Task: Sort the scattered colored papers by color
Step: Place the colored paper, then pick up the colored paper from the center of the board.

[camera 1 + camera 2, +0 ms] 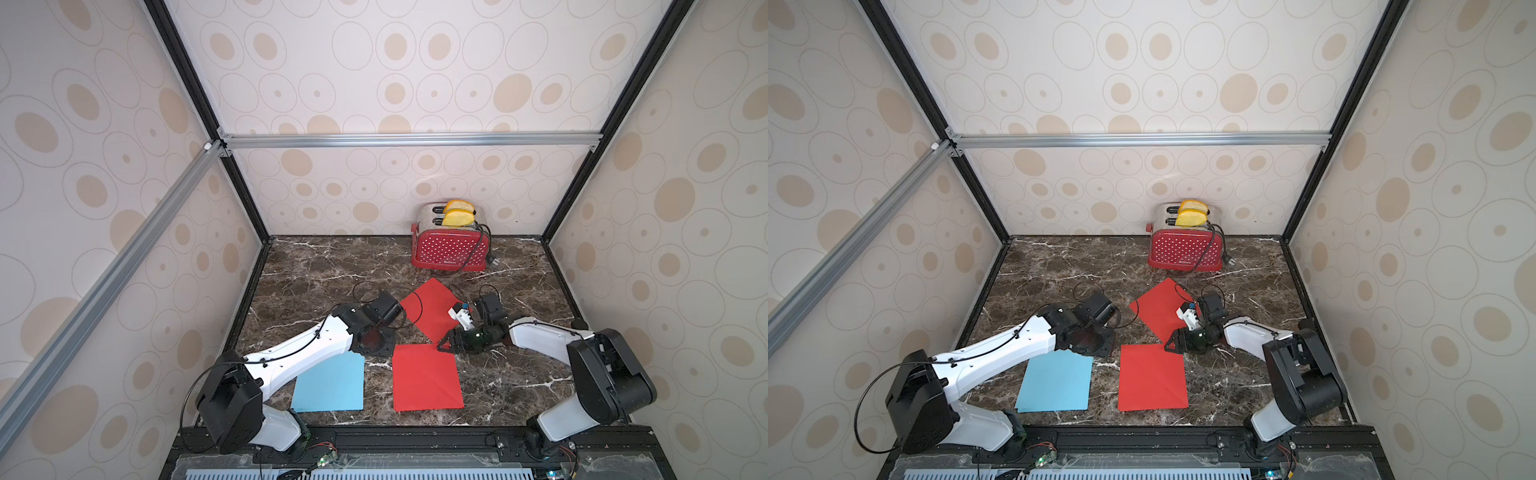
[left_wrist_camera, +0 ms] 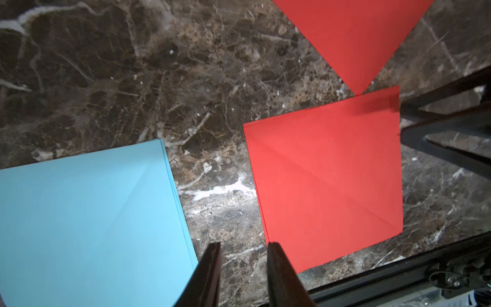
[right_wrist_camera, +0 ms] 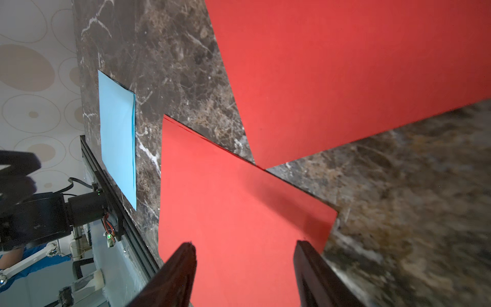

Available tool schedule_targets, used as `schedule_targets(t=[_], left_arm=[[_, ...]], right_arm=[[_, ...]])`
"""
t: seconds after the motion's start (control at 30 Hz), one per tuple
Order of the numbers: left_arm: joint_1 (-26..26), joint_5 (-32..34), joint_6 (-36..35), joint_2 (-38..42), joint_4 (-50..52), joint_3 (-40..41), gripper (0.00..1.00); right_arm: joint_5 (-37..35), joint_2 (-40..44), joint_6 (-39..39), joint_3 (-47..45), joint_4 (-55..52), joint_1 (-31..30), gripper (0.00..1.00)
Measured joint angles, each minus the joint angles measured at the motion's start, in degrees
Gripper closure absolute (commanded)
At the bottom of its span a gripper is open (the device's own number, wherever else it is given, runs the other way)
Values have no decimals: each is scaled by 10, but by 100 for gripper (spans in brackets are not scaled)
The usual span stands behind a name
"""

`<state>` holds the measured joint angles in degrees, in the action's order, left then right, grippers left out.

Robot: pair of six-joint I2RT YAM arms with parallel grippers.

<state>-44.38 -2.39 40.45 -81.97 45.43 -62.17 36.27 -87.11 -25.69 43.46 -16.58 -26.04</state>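
Both end effectors released, nothing gripped. I see the left end effector (image 2: 243, 247) over bare surface (image 2: 218, 164) between blue stack (image 2: 93, 212) and red stack (image 2: 329, 172), the right end effector (image 3: 244, 245) over that stack's corner; a red sheet (image 2: 353, 34) touches it beyond.

I can read nothing for certain here. The only lettering I see is a short white word (image 1: 451, 262) low on the front of the red, white-dotted metal toaster (image 1: 451, 247). It shows in both top views but is too small to make out.
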Motion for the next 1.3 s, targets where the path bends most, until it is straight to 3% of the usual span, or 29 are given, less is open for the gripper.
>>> schedule_targets(t=[0.13, 0.23, 0.5, 0.87, 1.3], left_arm=[[37, -21, -3, -22, -64, -3, 64], [55, -34, -18, -85, -83, -42, 62], [61, -39, -64, -277, -81, -225, 53], [75, -18, -73, -391, -50, -332, 51], [128, -19, -88, -422, -34, -368, 49]], right_arm=[[-26, 19, 13, 80, -45, 1, 29], [-44, -4, 36, 165, -68, 10, 31], [-66, -189, 96, 327, -96, 68, 36], [-80, -245, 119, 324, -113, 97, 42], [-121, -274, 128, 339, -150, 100, 44]])
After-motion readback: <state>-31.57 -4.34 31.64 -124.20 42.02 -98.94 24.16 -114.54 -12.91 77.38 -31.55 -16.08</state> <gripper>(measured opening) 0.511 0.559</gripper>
